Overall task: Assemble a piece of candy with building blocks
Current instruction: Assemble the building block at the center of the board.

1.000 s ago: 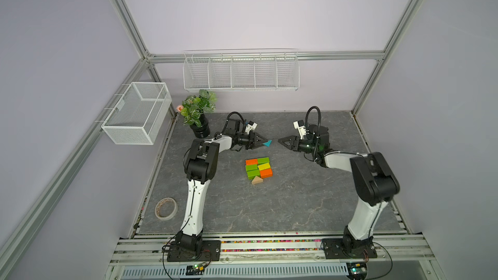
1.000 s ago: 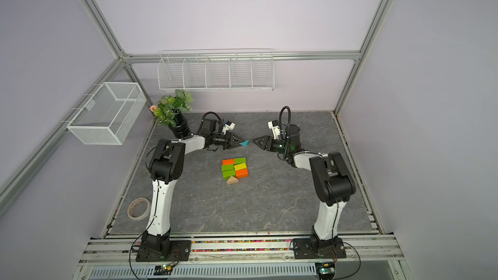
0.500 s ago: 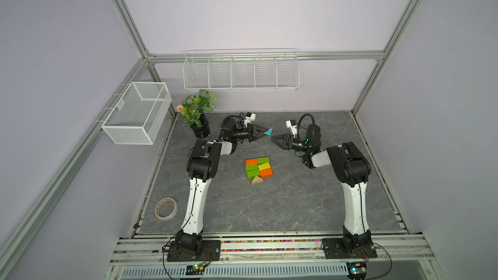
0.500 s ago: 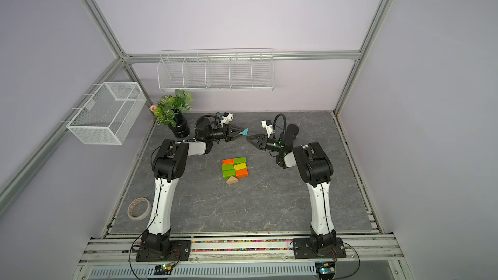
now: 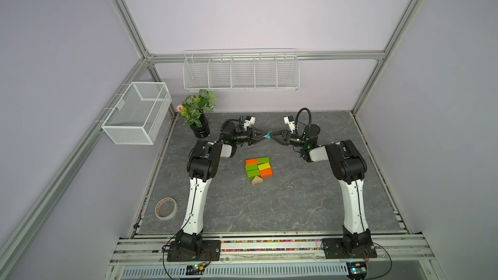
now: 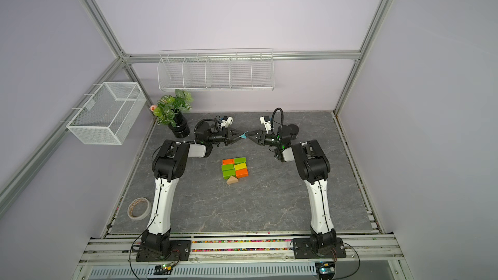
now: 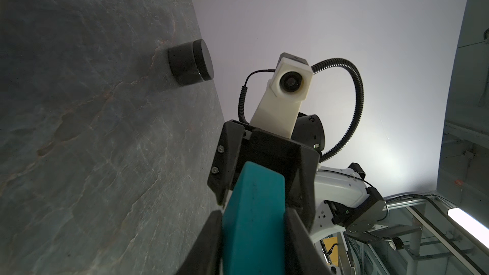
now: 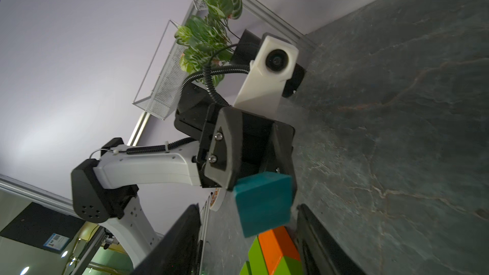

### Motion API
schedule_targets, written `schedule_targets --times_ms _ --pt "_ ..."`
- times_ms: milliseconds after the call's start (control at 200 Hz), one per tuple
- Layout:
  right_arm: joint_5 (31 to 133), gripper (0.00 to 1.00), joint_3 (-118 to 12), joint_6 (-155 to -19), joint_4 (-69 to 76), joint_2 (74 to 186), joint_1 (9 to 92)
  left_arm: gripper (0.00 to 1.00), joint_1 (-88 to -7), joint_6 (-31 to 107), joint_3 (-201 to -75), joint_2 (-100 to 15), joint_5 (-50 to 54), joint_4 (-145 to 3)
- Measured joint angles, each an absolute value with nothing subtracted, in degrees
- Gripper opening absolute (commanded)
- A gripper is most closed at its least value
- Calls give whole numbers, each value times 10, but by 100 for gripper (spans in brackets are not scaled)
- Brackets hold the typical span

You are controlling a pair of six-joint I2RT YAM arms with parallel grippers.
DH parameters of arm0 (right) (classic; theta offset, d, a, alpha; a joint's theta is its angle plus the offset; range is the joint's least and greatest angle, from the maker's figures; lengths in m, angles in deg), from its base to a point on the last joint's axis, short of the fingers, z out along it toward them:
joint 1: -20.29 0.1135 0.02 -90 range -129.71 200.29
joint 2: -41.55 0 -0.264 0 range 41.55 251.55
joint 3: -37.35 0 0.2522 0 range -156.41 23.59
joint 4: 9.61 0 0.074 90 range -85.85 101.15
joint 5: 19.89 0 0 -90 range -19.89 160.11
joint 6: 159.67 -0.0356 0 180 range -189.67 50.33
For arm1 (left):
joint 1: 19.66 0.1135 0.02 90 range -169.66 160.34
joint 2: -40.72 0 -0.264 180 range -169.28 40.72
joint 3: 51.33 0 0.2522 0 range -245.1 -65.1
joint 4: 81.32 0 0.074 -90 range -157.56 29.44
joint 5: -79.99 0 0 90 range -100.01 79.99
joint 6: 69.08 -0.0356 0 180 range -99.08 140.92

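While the left pincer (image 5: 265,136) clamps the teal triangle (image 5: 267,135) between its fingertips and holds it clear of the counter (image 5: 296,200), the right pincer (image 5: 273,134) meets it tip to tip with its jaws standing wide. In the right wrist view the triangle sits between that pincer's fingers (image 8: 182,242) with a gap on each side, so the right pincer grips nothing. In the left wrist view the left fingers (image 7: 209,236) press on both flanks of the block.

Seen in both top views, with the back wall at 12 o'clock, the triangle hangs at 12 o'clock of the bricks (image 5: 258,167), well apart from them. The bricks lie flat in a two-by-three rectangle near the counter's middle: orange and green at the far end, green and yellow in the middle, green and orange nearest. The tan triangle (image 5: 256,180) touches the rectangle's 6 o'clock end.

From the bricks, a black jar (image 5: 314,130) stands at about 2 o'clock behind the right arm, a potted plant (image 5: 198,114) at 10 o'clock, and a tape roll (image 5: 166,208) at 8 o'clock just inside the counter's edge.
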State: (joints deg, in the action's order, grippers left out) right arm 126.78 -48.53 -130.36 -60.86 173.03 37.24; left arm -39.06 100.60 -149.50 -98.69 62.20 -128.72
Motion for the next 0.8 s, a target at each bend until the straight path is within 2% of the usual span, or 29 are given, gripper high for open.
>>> schedule_targets --times_ms 225,570,800 --pt "1269 60 -493 -1247 -531 1728 373 0 -391 1006 -1484 -982 623 -1286" --pt "1275 57 -534 -1238 -518 1728 373 0 -392 1006 -1464 -969 625 -1286" --pt "1283 45 -540 -1245 -519 1728 376 0 -396 1006 -1464 -969 625 -1286"
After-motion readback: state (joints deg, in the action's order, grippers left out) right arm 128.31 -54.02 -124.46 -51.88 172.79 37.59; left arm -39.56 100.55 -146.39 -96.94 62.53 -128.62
